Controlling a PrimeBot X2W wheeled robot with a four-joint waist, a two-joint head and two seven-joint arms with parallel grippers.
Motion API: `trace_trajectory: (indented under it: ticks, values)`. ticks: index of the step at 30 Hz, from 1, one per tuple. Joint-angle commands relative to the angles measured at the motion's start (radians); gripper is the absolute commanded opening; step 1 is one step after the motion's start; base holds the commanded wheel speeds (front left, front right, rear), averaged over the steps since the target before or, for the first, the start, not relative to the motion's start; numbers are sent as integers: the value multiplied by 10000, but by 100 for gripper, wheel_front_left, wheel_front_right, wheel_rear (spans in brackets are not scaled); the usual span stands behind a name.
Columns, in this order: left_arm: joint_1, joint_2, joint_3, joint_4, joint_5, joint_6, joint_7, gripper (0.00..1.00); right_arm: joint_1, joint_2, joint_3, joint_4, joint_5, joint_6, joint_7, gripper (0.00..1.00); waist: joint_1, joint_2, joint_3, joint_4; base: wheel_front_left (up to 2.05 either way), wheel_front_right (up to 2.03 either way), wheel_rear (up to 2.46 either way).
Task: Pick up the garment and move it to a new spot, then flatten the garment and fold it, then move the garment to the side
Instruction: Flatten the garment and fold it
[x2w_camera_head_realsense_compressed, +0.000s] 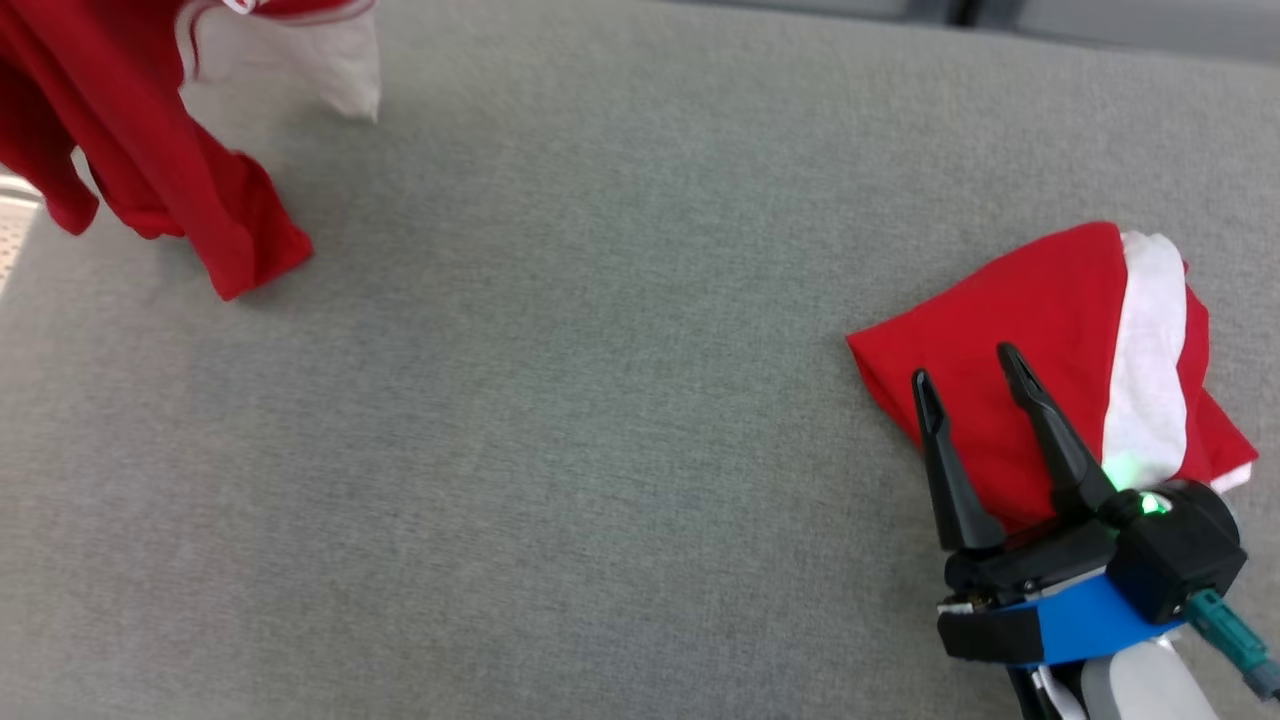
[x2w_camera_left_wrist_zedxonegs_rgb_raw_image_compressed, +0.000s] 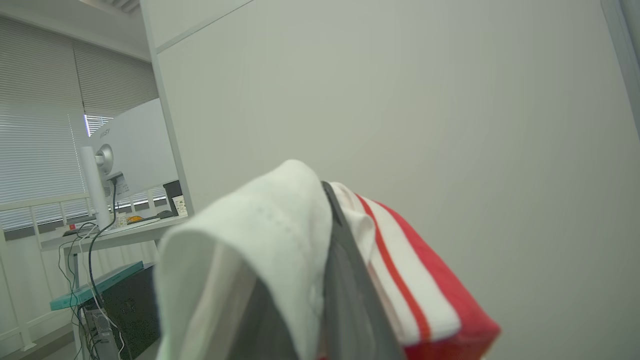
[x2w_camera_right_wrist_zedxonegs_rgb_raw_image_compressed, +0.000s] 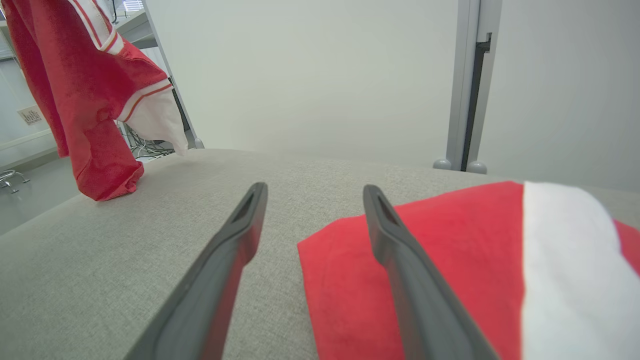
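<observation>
**Grey bench, red shirt aloft: the carry to a new spot**

A grey cloth-covered bench (x2w_camera_head_realsense_compressed: 600, 420) runs in front of a plain pale wall (x2w_camera_right_wrist_zedxonegs_rgb_raw_image_compressed: 310, 75). The left end effector (x2w_camera_left_wrist_zedxonegs_rgb_raw_image_compressed: 320, 210) is wrapped in white and red-striped cloth, and by the look of it is clamped on the garment (x2w_camera_head_realsense_compressed: 150, 130), though the folds hide the gap between its fingers. The garment hangs bunched from it at 10 o'clock in the head view. Its lowest fold touches the bench or sits just above it; which cannot be told.

The right end effector (x2w_camera_head_realsense_compressed: 962, 365) is at 4 o'clock, fingers apart and holding nothing. It is poised low over the near edge of a folded pile (x2w_camera_head_realsense_compressed: 1050, 300) of red and white cloth, well apart from the hanging garment.

The step in hand appears to be the lift and carry. Doing it well likely means:

- raising the garment enough that the trailing fold does not drag or snag
- swinging it toward the bare middle of the bench, at about 9 o'clock from the folded pile, and keeping clear of that pile
- lowering it hem first, so the cloth pays out flat rather than heaping
- bringing the free right end effector across to take a second corner before any spreading
</observation>
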Motion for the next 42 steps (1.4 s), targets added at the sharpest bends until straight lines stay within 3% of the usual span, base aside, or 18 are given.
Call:
trace_trajectory:
  ticks: [1, 12, 27, 28, 29, 42]
  values:
    - [51, 29, 82, 96, 107, -14, -28, 0, -109, -103, -16, -157, -48, 5, 26, 100, -2, -1, 143, -74, 0, 0, 0]
    - [1378, -317, 860, 2100, 10, -40, -27, 0, -133, -261, 33, -1406, -245, 5, 414, 100, -2, -1, 968, -632, 0, 0, 0]
    - [3384, -1707, 1451, 4316, -252, -275, -30, 0, -44, -297, 309, -2071, -370, 5, 738, 100, -2, -1, 982, -791, 0, 0, 0]
    - [3443, -1779, 1484, 4353, -240, -208, -28, 46, -51, -302, 326, -2101, -372, 5, 768, 100, -2, -1, 943, -794, 0, 0, 0]
    - [3537, -1857, 1513, 4376, -218, -189, -28, 100, -54, -301, 342, -2120, -363, 5, 794, 100, -2, -1, 905, -796, 0, 0, 0]
    - [5290, -2442, 1927, 3167, 512, -19, -28, 100, 157, 26, 653, -1678, -68, 5, 531, 100, -2, -1, -396, -1067, 0, 0, 0]
